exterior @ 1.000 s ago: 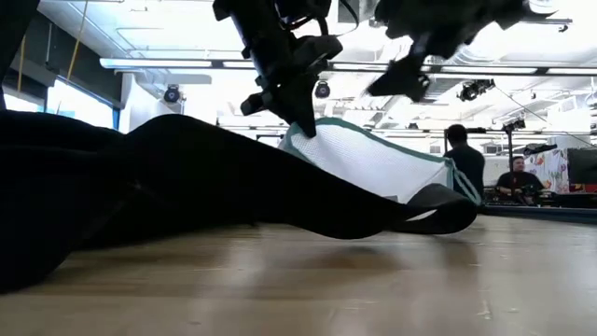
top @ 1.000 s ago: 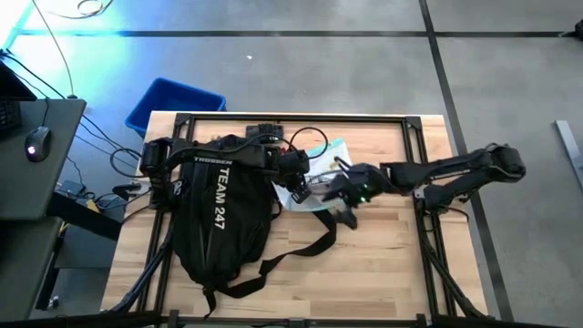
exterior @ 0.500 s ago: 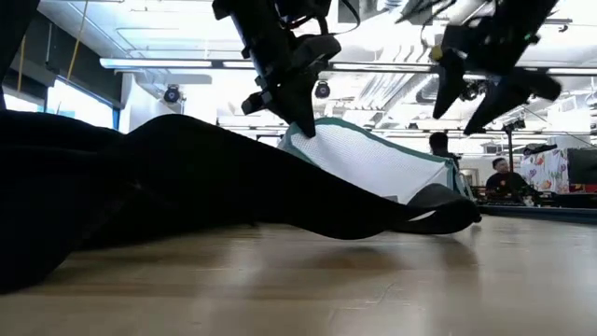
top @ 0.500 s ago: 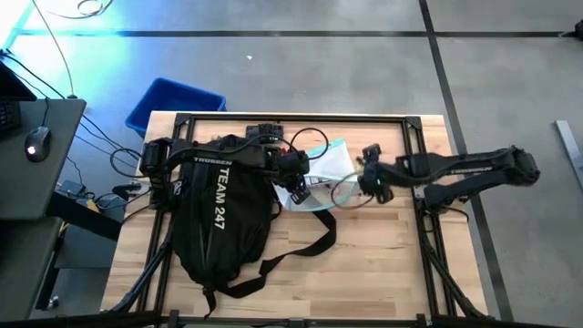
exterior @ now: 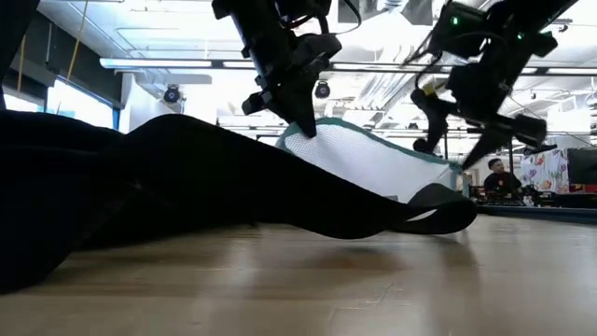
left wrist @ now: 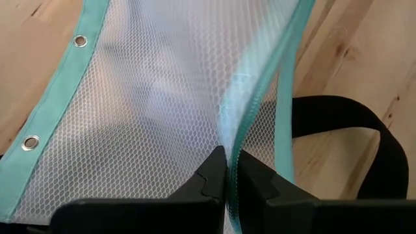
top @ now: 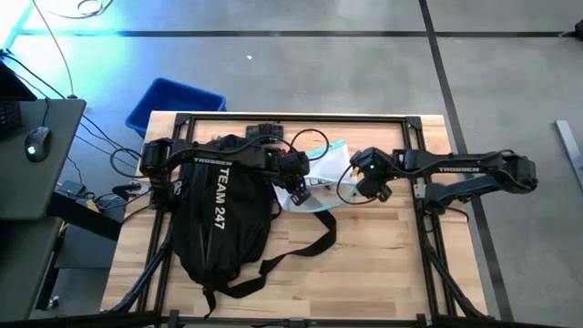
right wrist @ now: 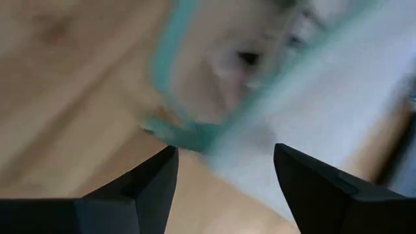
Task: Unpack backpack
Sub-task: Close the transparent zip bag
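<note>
Right hand (top: 369,175) retreated, apparently right of backpack (top: 219,219).

Pretty even light from straight above, worktop (top: 383,255) bright with barely any shadows. Harsh blue-white glare off the floor (top: 82,36) at the far left corner. Heavily backlit at table height: blown-out ceiling lights (exterior: 177,63), backpack (exterior: 140,187) gone to flat black silhouette. Sharp on the mesh pouch (left wrist: 149,97) from the left wrist. Total motion smear from the right wrist.

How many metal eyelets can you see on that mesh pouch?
2, both on the pouch's teal edge in the left wrist view: one eyelet near the picture's top, another lower along it. More may be hidden.
</note>
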Robot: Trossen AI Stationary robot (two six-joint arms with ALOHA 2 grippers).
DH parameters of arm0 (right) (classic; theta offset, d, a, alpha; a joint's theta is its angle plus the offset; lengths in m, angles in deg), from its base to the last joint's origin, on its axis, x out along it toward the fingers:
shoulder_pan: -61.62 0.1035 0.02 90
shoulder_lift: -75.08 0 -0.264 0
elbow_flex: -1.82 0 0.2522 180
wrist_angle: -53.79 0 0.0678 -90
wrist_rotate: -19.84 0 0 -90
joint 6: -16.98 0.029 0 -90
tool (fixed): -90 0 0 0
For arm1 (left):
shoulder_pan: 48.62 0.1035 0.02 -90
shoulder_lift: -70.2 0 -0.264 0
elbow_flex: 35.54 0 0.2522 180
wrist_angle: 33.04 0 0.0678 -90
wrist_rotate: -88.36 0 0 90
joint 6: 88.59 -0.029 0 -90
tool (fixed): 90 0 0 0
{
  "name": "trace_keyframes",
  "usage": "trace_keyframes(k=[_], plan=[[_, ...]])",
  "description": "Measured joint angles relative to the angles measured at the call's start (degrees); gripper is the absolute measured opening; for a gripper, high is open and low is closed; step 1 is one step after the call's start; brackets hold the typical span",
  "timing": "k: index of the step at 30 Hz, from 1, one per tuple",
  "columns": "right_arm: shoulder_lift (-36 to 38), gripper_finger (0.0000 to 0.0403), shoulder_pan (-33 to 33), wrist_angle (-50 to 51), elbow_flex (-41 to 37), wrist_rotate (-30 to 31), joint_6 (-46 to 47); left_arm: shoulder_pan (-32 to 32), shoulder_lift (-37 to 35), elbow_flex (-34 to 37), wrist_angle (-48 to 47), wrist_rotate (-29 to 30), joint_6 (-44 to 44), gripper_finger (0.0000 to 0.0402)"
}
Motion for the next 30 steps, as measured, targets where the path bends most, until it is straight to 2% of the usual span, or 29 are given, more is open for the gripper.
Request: trace_keyframes(k=[3,6,13,17,19,23,26,30], plan=[[-1.4,0.0227,1.3,-2.3,-2.0,-0.7,2.6,0.0,0.0,0.0,0.1,0.3,0.0,0.0],[-2.7,0.0193,2.8,-4.8,-2.7,0.8,8.5,0.2,0.0,0.0,0.2,0.5,0.0,0.0],[-3.9,0.0021,6.7,-3.2,-2.1,2.0,25.1,1.9,0.0,0.0,1.4,1.2,-3.9,0.0],[-3.7,0.0011,9.1,3.7,2.0,0.4,43.0,3.4,0.0,0.0,4.0,1.3,-10.0,0.0],[-2.9,0.0005,9.8,6.4,4.7,-2.5,50.7,4.5,0.0,0.0,5.5,1.4,-12.8,0.0],[-1.2,0.0003,10.9,6.0,7.8,-7.5,65.5,6.6,0.6,0.7,10.5,0.9,-18.2,0.0],[0.0,0.0002,12.4,5.6,8.1,-7.7,75.4,7.6,1.1,3.3,16.2,-5.1,-19.0,0.0],[2.5,0.0001,16.2,5.8,8.1,-5.5,84.4,6.2,1.1,4.2,19.1,-12.3,-19.6,0.0]])
